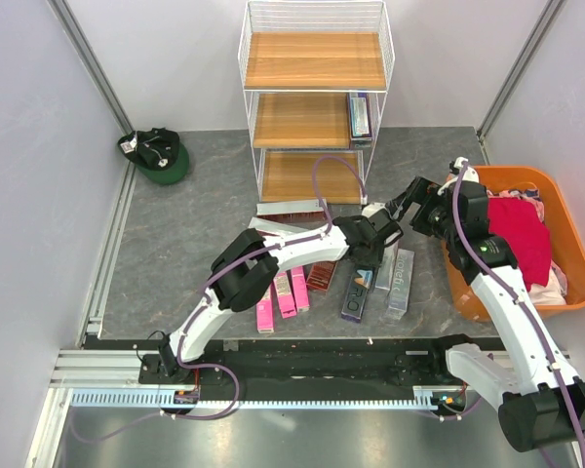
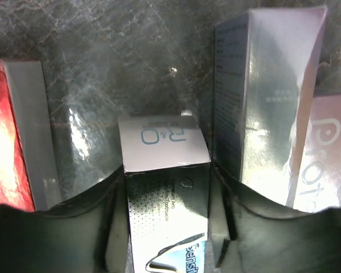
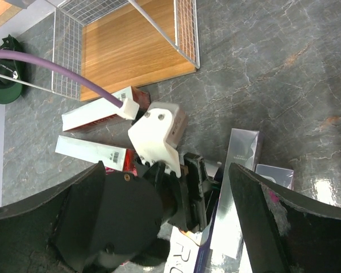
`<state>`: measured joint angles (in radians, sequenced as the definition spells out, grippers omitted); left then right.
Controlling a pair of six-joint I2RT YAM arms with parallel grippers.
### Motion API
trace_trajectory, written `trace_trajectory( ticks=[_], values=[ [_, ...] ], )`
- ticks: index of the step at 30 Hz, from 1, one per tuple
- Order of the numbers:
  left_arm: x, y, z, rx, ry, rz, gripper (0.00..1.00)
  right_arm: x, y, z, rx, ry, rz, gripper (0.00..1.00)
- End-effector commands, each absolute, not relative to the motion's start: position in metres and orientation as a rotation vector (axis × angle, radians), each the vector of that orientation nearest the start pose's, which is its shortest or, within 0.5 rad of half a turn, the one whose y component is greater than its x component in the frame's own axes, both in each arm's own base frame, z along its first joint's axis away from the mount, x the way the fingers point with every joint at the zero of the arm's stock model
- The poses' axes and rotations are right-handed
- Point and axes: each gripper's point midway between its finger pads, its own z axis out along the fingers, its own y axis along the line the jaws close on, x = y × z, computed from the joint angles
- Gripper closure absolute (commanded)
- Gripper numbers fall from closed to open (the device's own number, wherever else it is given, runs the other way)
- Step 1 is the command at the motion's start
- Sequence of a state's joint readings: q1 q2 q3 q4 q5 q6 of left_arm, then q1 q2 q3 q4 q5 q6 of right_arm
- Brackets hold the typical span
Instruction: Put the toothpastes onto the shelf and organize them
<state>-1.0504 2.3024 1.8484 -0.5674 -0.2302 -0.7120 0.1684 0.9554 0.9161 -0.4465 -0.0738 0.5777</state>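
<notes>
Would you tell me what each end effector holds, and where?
Right end effector: nothing. Left end effector straddles one end of a silver-blue toothpaste box; grip uncertain.

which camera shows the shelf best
Top external: the whole shelf shows, all three boards, one box on the middle one. Right wrist catches only its bottom board and some wire; left wrist shows none of it.

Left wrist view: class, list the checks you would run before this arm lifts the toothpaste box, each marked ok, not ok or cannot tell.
1. The silver-blue box sits between the fingers of the left tool: ok.
2. The left tool is clamped firmly on it: cannot tell.
3. The tall silver box alongside is clear of the fingers: cannot tell.
4. The right tool is open and empty: ok.
5. The shelf has free board space: ok.
</notes>
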Motion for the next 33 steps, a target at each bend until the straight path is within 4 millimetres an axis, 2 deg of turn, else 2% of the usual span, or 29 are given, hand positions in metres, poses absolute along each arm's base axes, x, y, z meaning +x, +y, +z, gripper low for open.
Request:
trace_trajectory(
  ticks=[1, 4, 8, 9, 11, 12, 15, 16, 18, 21, 22, 23, 24, 25, 26, 27, 28, 30, 31, 32, 33],
  values=[
    [0.277, -0.442, 0.005, 0.428, 2.59, -0.156, 0.54, 0.307, 0.086, 0.248, 0.369, 2.029, 0.531, 0.02],
    [0.277, -0.438, 0.015, 0.407, 2.579, -0.161, 0.56, 0.307, 0.087, 0.251, 0.367, 2.024, 0.54, 0.02],
    [0.278, -0.44, 0.045, 0.371, 2.543, -0.227, 0.57, 0.307, 0.087, 0.256, 0.361, 2.014, 0.545, 0.02],
    [0.28, -0.444, 0.068, 0.355, 2.505, -0.286, 0.57, 0.307, 0.088, 0.257, 0.36, 2.011, 0.548, 0.02],
    [0.28, -0.44, 0.083, 0.335, 2.478, -0.32, 0.57, 0.307, 0.088, 0.259, 0.359, 2.008, 0.547, 0.02],
    [0.283, -0.443, 0.107, 0.313, 2.433, -0.384, 0.57, 0.308, 0.087, 0.262, 0.358, 2.002, 0.546, 0.02],
    [0.283, -0.436, 0.13, 0.284, 2.402, -0.465, 0.58, 0.308, 0.088, 0.267, 0.355, 1.994, 0.556, 0.02],
    [0.285, -0.432, 0.149, 0.264, 2.374, -0.536, 0.58, 0.308, 0.089, 0.269, 0.351, 1.99, 0.562, 0.02],
    [0.289, -0.425, 0.166, 0.234, 2.346, -0.608, 0.58, 0.309, 0.09, 0.273, 0.347, 1.982, 0.569, 0.02],
    [0.298, -0.405, 0.192, 0.17, 2.298, -0.757, 0.58, 0.311, 0.094, 0.279, 0.332, 1.967, 0.593, 0.02],
    [0.301, -0.389, 0.18, 0.148, 2.332, -0.789, 0.59, 0.311, 0.095, 0.28, 0.328, 1.966, 0.597, 0.02],
    [0.306, -0.384, 0.207, 0.119, 2.253, -0.883, 0.59, 0.31, 0.097, 0.28, 0.32, 1.968, 0.609, 0.02],
    [0.303, -0.37, 0.19, 0.072, 2.291, -0.902, 0.6, 0.311, 0.098, 0.283, 0.315, 1.961, 0.615, 0.02],
    [0.311, -0.355, 0.197, 0.025, 2.275, -0.983, 0.6, 0.311, 0.098, 0.283, 0.311, 1.959, 0.62, 0.02],
    [0.316, -0.347, 0.222, -0.006, 2.182, -1.074, 0.61, 0.311, 0.101, 0.283, 0.303, 1.96, 0.634, 0.02],
    [0.317, -0.338, 0.229, -0.077, 2.155, -1.142, 0.61, 0.311, 0.103, 0.283, 0.295, 1.958, 0.643, 0.02],
    [0.318, -0.313, 0.205, -0.157, 2.196, -1.145, 0.61, 0.311, 0.104, 0.283, 0.296, 1.956, 0.653, 0.02],
    [0.317, -0.29, 0.21, -0.286, 2.113, -1.24, 0.61, 0.31, 0.112, 0.279, 0.278, 1.963, 0.671, 0.02],
    [0.325, -0.271, 0.209, -0.363, 2.087, -1.25, 0.61, 0.309, 0.115, 0.278, 0.271, 1.966, 0.675, 0.02],
    [0.325, -0.262, 0.211, -0.409, 2.055, -1.276, 0.62, 0.305, 0.127, 0.277, 0.241, 1.973, 0.691, 0.02],
    [0.325, -0.254, 0.226, -0.463, 1.986, -1.336, 0.62, 0.306, 0.129, 0.276, 0.245, 1.969, 0.668, 0.02]
  ],
)
